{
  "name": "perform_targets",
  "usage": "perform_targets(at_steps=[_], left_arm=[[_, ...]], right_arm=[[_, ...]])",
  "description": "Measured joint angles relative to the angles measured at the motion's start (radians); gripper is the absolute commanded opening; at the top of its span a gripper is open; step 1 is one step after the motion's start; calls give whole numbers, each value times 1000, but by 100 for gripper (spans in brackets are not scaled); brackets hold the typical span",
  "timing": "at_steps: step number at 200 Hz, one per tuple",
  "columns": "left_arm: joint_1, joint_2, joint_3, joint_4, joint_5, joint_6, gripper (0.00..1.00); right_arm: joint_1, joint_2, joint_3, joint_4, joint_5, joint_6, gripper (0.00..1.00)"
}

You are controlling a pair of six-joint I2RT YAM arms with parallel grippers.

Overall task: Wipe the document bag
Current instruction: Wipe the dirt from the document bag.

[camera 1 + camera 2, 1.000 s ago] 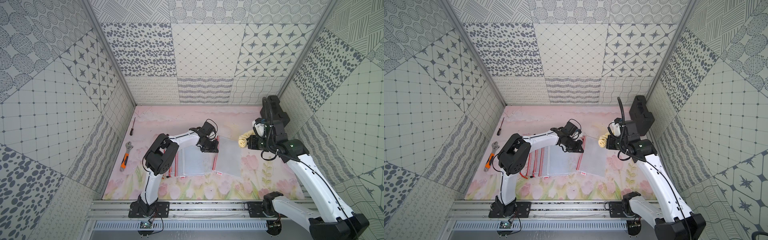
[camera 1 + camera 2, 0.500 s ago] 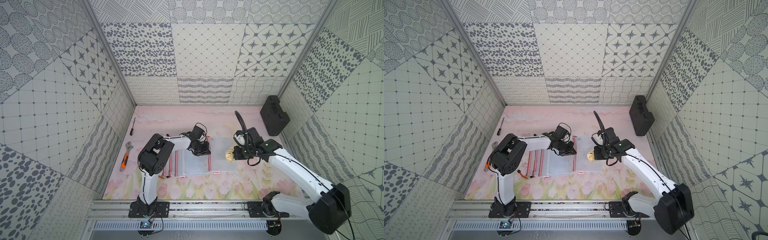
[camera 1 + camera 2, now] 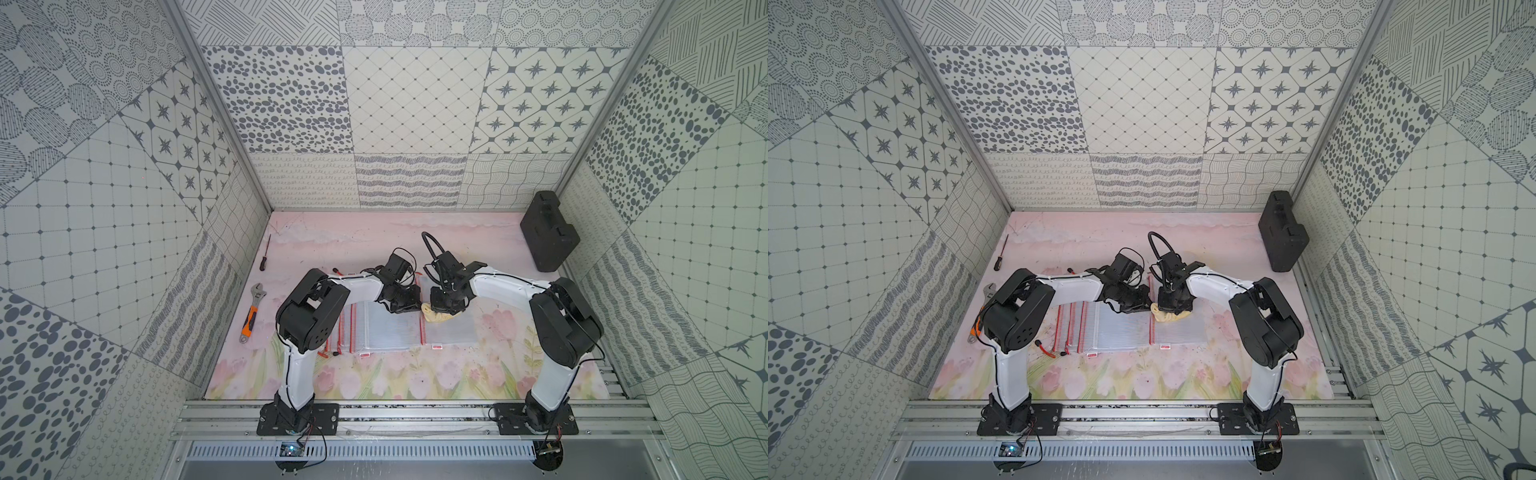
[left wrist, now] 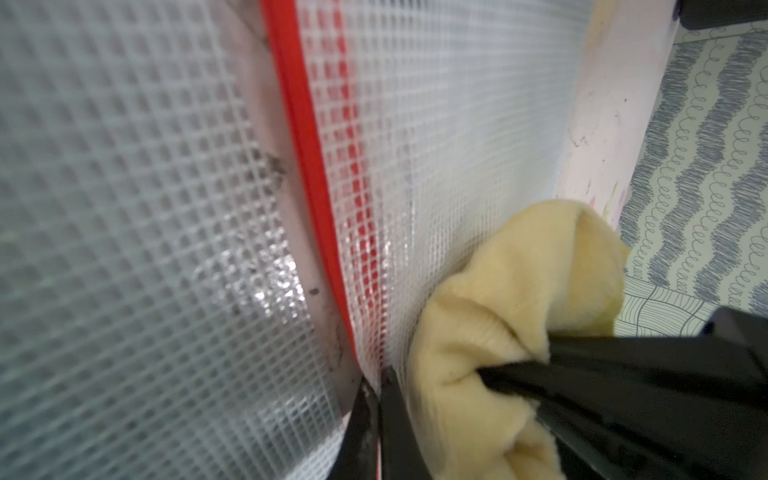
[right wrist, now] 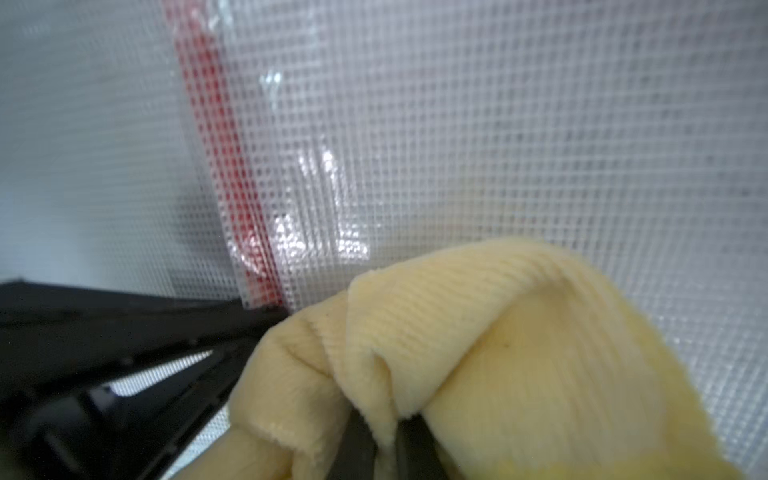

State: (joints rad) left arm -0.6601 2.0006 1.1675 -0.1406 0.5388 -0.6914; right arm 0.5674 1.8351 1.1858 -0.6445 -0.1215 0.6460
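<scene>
on the document bag (image 3: pixel 455 334), bent right arm's end effector (image 3: pixel 441 311) tip-down with cloth (image 3: pixel 432 318)

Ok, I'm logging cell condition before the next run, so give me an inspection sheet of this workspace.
Surface: pink floral mat, dark specks near the front.
Job's things: mesh document bag lying flat; yellow cloth on it; spare bags overlapped beside it.
Clutter: wrench, screwdriver, black case.
Grippers: left gripper, jaws shut on the document bag's edge; right gripper, jaws shut on the yellow cloth.
Cables: wrist cable loop arching free above the mat.
Surroundings: patterned wall panels; metal rails and slotted duct along the front.
</scene>
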Motion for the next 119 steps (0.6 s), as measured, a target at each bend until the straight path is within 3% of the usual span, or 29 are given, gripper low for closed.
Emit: perform_targets(at_steps=[26, 80, 119], left_arm=[[-3, 5, -1, 14, 5, 6, 0], [-5, 24, 11, 37, 33, 21, 0], [-6, 40, 24, 41, 51, 23, 0]], right_arm=[[-62, 68, 89, 7, 1, 37, 0], [-96, 305, 456, -55, 60, 31, 0], [-66, 321, 468, -32, 40, 40, 0]])
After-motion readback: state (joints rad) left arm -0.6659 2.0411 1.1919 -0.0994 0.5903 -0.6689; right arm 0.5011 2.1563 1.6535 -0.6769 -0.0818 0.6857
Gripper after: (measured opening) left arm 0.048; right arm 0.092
